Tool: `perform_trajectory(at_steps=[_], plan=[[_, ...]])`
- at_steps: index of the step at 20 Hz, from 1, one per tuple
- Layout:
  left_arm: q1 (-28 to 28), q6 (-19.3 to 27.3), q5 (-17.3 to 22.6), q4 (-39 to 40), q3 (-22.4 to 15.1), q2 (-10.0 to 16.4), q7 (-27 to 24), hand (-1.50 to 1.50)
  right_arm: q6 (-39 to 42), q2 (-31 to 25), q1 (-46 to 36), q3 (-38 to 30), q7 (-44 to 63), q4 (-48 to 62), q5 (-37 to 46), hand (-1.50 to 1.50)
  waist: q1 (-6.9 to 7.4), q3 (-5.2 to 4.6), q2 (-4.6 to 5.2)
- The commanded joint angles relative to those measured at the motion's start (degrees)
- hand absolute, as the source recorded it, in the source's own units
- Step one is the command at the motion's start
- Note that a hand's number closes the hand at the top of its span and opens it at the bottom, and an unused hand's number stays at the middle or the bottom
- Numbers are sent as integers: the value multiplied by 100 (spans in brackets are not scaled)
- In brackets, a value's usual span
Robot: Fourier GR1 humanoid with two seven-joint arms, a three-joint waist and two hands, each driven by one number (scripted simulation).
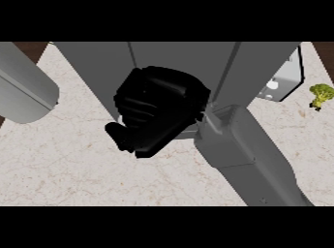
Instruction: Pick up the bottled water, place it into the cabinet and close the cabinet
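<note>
right hand (159,109) is held against the far cabinet (184,55), fingers curled, bottled water unseen and presumed hidden in that grip; it could be knocked on the cabinet edge if pushed in misaligned.

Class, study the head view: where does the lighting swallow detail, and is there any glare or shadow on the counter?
Head view: the right hand reads as one black mass, detail lost; head view: counter and grey cabinet evenly lit, no glare; head view: only a small dark patch beneath the broccoli.
</note>
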Motion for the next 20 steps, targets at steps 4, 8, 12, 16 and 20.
perform_trajectory(at_steps=[4, 8, 12, 16, 20], plan=[[-177, -386, -229, 157, 164, -347, 89, -150, 612, -242, -385, -835, -667, 1247, 300, 150, -78, 0, 18], [-158, -440, 12, 97, 409, -346, 363, -150, 983, -314, -620, -909, -1183, 1651, 773, 150, -62, 2, 19], [-75, -455, -140, -159, 383, -516, 449, -150, 727, -218, -980, -1025, -1550, 1984, 1227, 150, -10, 2, 26], [-237, -423, -89, 1, 403, -496, 578, -150, 515, -186, -1155, -1194, -1961, 1881, 1509, -150, -32, 0, 29], [-264, -523, -170, -16, 393, -576, 559, -150, 272, -237, -1497, -1346, -2102, 1988, 1698, -150, 36, -4, 30]])
